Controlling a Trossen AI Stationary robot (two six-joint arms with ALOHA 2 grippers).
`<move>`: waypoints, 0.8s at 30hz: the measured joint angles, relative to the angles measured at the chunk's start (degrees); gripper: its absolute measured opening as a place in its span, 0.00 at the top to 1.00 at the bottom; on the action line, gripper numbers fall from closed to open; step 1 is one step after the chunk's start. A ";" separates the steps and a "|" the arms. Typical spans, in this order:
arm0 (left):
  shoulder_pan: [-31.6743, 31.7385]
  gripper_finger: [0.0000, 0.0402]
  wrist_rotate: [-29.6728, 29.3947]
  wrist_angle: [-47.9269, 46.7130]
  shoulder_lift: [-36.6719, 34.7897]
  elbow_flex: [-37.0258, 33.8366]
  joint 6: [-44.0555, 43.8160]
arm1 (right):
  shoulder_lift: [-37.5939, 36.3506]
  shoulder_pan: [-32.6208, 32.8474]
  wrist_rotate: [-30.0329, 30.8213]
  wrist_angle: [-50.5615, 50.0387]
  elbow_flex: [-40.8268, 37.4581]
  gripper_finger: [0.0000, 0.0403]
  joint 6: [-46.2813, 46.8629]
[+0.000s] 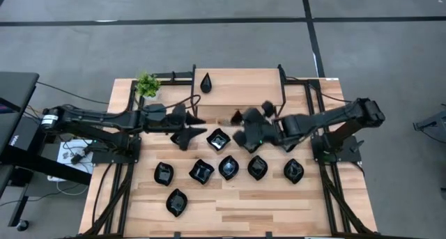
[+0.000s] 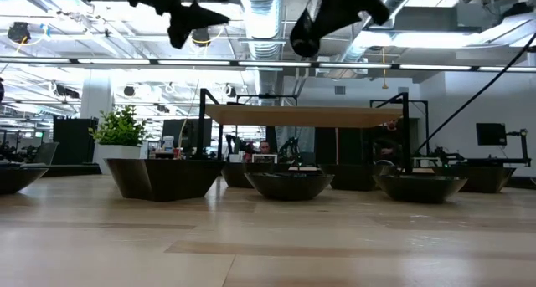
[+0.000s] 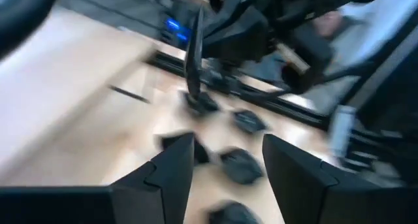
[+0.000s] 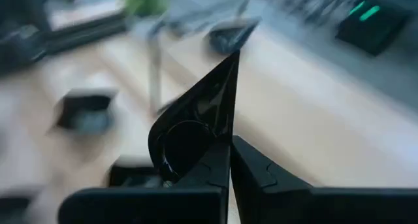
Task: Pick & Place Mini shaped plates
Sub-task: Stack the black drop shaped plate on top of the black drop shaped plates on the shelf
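Right wrist view: right gripper [image 4: 228,160] pinched on teardrop plate [image 4: 196,129], plate sticking up past fingertips, above table [image 1: 237,211] centre, left gripper [image 3: 225,165] spread, empty, other plates [image 1: 228,167] on wood below.

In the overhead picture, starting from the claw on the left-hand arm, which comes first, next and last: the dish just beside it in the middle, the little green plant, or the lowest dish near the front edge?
From the left gripper:
1. The wavy dish, just to its right at the table's middle.
2. The green plant, up at the back left corner.
3. The lowest dish, alone near the front edge.
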 joint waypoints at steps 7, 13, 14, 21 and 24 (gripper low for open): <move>0.00 0.59 -13.55 11.43 4.33 0.00 13.82 | 0.00 -4.26 3.09 11.41 0.01 1.00 -12.45; 0.31 0.62 -18.78 19.50 5.25 0.00 23.30 | 1.17 -5.73 3.12 18.56 0.00 1.00 -21.49; 0.45 0.63 -18.94 20.27 5.24 0.00 24.20 | 1.67 -5.79 3.01 19.74 -0.03 1.00 -22.72; 1.86 0.64 -18.94 21.45 5.86 -0.02 25.09 | 5.51 -5.87 3.79 29.04 -0.05 1.00 -32.05; 2.03 0.64 -18.90 21.81 6.13 0.00 25.09 | 6.57 -5.87 3.54 34.05 0.31 1.00 -36.30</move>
